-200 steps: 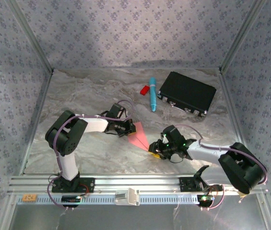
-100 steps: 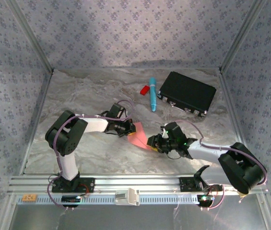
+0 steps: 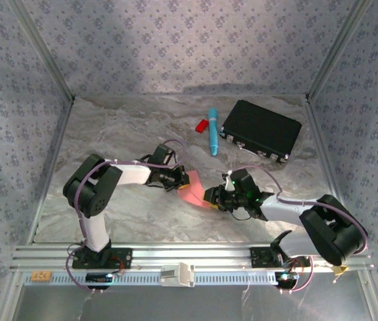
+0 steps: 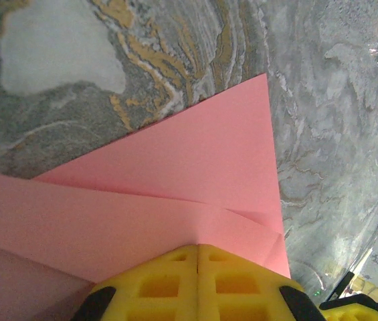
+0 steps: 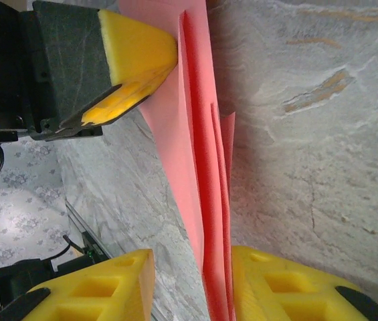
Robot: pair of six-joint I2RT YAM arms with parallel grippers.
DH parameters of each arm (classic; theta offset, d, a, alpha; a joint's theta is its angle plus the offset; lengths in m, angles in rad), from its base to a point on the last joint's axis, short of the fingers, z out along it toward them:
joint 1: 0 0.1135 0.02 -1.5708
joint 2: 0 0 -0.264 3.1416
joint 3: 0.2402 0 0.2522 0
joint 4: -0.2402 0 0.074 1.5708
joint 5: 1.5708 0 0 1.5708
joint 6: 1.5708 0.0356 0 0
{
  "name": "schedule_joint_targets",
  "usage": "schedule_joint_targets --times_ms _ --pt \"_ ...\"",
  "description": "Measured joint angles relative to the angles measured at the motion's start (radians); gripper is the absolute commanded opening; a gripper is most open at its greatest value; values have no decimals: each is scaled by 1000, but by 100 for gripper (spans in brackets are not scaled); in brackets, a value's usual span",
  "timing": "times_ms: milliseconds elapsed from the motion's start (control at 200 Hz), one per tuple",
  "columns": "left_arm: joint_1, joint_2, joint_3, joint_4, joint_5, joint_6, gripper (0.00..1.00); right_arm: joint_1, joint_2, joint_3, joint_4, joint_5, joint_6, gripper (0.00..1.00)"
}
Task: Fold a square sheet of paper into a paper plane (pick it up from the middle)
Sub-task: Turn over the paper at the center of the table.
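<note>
The pink sheet of paper (image 3: 195, 190) is folded into a pointed, layered shape and lies broad side up between my two grippers at the table's middle front. My left gripper (image 3: 181, 179) is shut on its upper end; in the left wrist view the yellow fingertips (image 4: 175, 267) meet with the paper (image 4: 195, 160) spreading out ahead of my left gripper (image 4: 198, 249). My right gripper (image 3: 210, 196) is open and straddles the lower end. In the right wrist view the paper's creased layers (image 5: 199, 147) lean on one finger of my right gripper (image 5: 192, 257), with a gap to the other. The left gripper's fingers (image 5: 142, 47) show at top left.
A blue pen (image 3: 213, 131), a small red plastic piece (image 3: 202, 125) and a black case (image 3: 261, 130) lie at the back of the marbled table (image 3: 122, 127). Patterned walls close in three sides. A metal rail (image 3: 195, 255) runs along the near edge.
My right gripper has slid left along the paper, toward the left gripper. The left gripper has kept its hold in place.
</note>
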Motion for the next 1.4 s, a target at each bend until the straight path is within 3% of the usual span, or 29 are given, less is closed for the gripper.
schedule_joint_targets --times_ms 415,660,760,984,1109,1404 --pt "0 0 0 0 0 -7 3 -10 23 0 3 -15 -16 28" --pt "0 0 0 2 0 -17 5 -10 28 0 10 -22 -32 14" --pt "0 -2 0 7 -1 -19 10 -10 28 -2 21 -23 -40 9" --pt "0 -92 -6 6 -17 -15 29 -5 -12 -11 20 -17 -66 8" --pt "-1 -214 -22 -18 -92 -5 39 9 -102 -6 -67 43 -122 9" --pt "2 -529 -43 -160 -367 76 47 85 -265 89 -377 301 -317 7"
